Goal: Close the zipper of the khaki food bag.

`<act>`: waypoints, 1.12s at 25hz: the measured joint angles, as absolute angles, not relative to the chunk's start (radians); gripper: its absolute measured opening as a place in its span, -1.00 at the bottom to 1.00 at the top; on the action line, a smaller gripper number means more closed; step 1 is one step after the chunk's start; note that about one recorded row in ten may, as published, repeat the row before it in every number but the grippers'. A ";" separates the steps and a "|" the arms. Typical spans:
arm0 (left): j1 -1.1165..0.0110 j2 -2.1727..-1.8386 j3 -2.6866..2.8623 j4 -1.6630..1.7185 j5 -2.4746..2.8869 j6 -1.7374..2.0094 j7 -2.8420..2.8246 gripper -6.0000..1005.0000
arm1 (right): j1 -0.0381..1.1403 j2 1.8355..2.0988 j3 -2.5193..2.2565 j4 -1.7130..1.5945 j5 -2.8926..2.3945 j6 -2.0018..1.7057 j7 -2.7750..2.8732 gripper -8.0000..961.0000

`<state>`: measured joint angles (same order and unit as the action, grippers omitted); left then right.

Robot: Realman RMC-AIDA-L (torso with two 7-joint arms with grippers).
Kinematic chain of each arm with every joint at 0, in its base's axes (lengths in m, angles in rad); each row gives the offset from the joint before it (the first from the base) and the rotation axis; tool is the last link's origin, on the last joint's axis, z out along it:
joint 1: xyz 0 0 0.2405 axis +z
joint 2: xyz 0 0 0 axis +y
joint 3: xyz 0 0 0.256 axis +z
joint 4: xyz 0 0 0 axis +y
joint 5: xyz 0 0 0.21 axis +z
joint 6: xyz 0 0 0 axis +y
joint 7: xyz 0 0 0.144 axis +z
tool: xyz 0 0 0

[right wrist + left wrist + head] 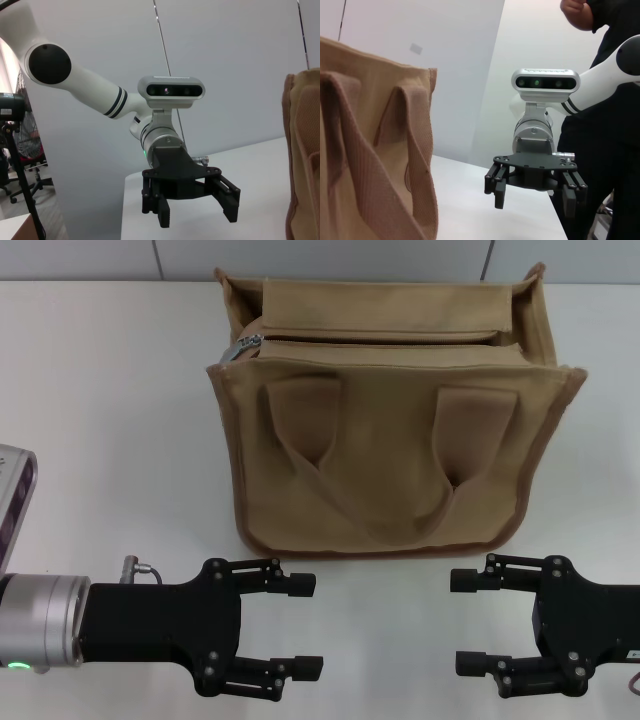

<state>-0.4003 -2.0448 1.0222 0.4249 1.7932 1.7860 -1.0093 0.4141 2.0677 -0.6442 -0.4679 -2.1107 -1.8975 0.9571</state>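
Khaki food bag point(390, 460) stands unobstructed on the white table point(100, 420), left gripper point(300, 627) and right gripper point(467, 622) both spread apart before it.

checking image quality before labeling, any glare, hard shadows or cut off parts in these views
Head view: even light, soft shadow under the khaki food bag, no glare; the left end effector and right end effector are cropped at the side edges. Left wrist view: bag cut off at the frame edge. Right wrist view: only a strip of bag shows.
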 joint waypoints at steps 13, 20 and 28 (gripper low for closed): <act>-0.400 -2.045 1.020 0.425 1.793 1.788 -1.009 0.59 | 0.414 2.068 -0.644 -0.468 -2.111 -1.899 0.955 0.59; -0.404 -2.048 0.994 0.425 1.782 1.834 -1.003 0.59 | 0.416 2.068 -0.643 -0.468 -2.111 -1.899 0.954 0.59; -0.434 -2.069 0.800 0.380 1.586 1.943 -0.923 0.59 | 0.417 2.069 -0.643 -0.468 -2.109 -1.895 0.953 0.59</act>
<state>-0.4338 -2.0692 0.8001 0.3802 1.5864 1.9426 -0.9225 0.4173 2.0692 -0.6427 -0.4678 -2.1094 -1.8946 0.9530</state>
